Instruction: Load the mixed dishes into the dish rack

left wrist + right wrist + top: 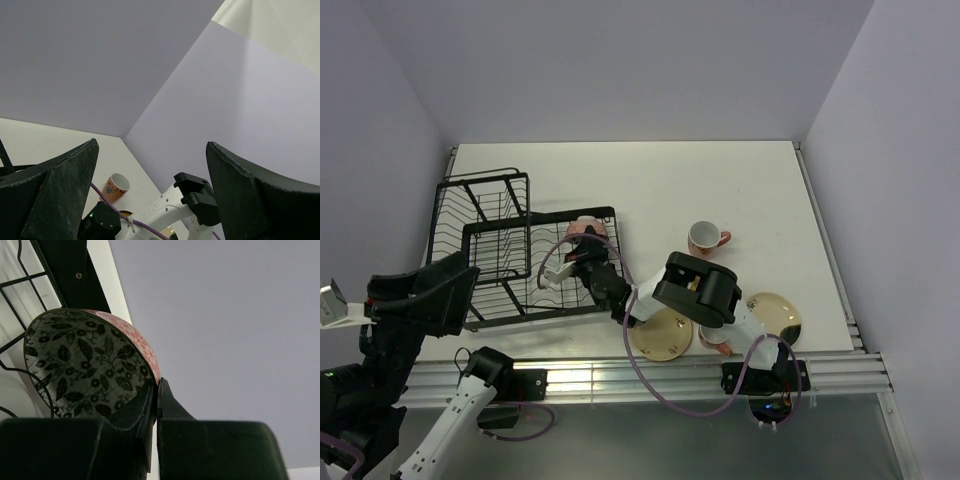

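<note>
Top external view: the dish rack (pixel 498 262) sits on the left part of the white desk (pixel 720 180). The right arm reaches across to the rack's right side. There the right end effector (pixel 582 255) holds the bowl (pixel 588 230) at the right far corner of the rack's lower wire section. Whether the bowl rests on the wires cannot be told from this view.

In the right wrist view the fingers are pressed together on the bowl's rim, pinching it. The bowl is tipped on edge, showing black leaf print inside and pink outside, with rack wires just behind it to the left.

One mug (pixel 705 238) stands upright on the desk, well to the right of the rack. A second mug (pixel 715 340) lies nearer the desk's front edge, partly hidden under the right arm. A mustard-yellow plate (pixel 660 338) lies flat just right of the rack's near right corner. A pale plate (pixel 778 312) lies farther right again.

The left end effector (pixel 151 145) is spread wide and holds nothing. It is raised near the rack's near left side and tilted up toward the wall.
</note>
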